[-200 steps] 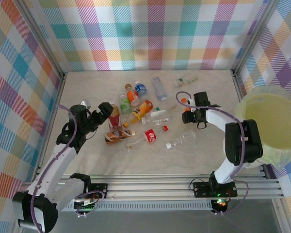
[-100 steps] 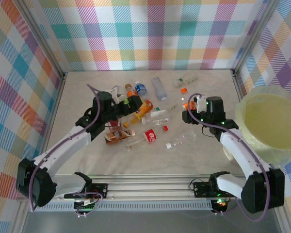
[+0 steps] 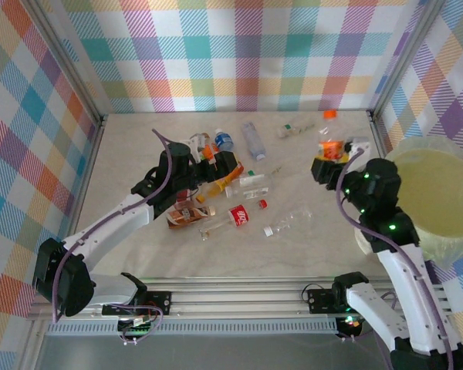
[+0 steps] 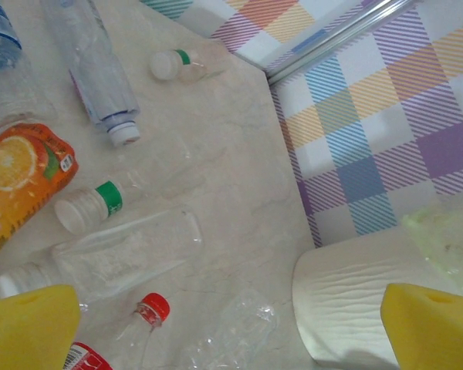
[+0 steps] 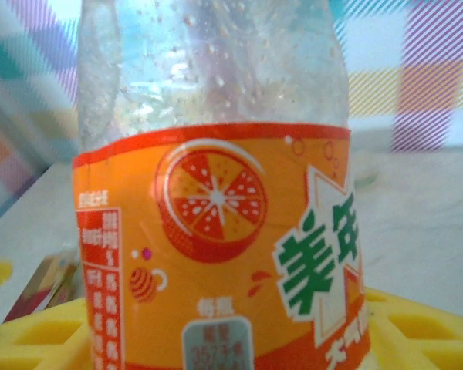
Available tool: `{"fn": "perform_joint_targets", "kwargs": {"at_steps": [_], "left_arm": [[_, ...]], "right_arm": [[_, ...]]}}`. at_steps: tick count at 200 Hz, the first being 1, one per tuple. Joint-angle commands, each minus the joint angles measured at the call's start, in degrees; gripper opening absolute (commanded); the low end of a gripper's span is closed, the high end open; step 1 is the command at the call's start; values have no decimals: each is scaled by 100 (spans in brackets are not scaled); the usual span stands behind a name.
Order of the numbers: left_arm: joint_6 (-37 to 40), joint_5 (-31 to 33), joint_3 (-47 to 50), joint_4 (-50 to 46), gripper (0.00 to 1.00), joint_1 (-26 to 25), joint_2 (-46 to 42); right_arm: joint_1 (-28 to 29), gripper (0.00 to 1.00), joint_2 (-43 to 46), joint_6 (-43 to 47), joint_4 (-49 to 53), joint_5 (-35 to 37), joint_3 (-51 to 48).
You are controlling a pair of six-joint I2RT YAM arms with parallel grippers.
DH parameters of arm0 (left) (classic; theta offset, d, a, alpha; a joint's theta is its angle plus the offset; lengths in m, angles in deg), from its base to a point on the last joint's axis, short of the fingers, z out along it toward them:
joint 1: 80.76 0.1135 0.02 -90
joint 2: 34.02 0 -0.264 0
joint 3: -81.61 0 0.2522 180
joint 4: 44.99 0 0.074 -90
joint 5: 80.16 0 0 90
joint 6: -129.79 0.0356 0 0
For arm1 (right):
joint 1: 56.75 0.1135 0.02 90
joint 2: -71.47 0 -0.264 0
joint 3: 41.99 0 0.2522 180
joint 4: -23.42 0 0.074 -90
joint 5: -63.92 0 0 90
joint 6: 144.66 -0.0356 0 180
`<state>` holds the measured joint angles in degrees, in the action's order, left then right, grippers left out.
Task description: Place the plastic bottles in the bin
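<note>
- Carrying step: my right claw grips the orange-label bottle, lifted near the bin.
- Left claw gapes wide over the bottle pile.
- Next, I judge: swing over the bin, release.

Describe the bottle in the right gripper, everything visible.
Clear plastic bottle with an orange wrap label showing an orange-slice graphic and green characters outlined in white. The top view shows an orange cap. Droplets cling inside the clear upper body, which looks empty. The right gripper is shut on it at the label, yellow fingers on both sides. The bin is to its right.
</note>
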<state>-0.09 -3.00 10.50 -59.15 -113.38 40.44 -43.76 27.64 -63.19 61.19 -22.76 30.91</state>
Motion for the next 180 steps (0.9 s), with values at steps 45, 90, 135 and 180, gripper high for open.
{"fn": "perform_joint_targets", "kwargs": {"at_steps": [45, 90, 135, 180], "left_arm": [[158, 565, -260, -329, 100, -25, -11], [166, 674, -295, -373, 100, -24, 43], [186, 600, -411, -538, 100, -25, 182], [331, 650, -546, -791, 100, -25, 212]], "right_arm": [[-956, 38, -371, 678, 2404, 1760, 1824], [-2410, 37, -717, 676, 3240, 1603, 2193], [-3659, 38, -971, 402, 3593, 830, 2065], [-4799, 38, -1177, 67, 3529, 98, 1489]]}}
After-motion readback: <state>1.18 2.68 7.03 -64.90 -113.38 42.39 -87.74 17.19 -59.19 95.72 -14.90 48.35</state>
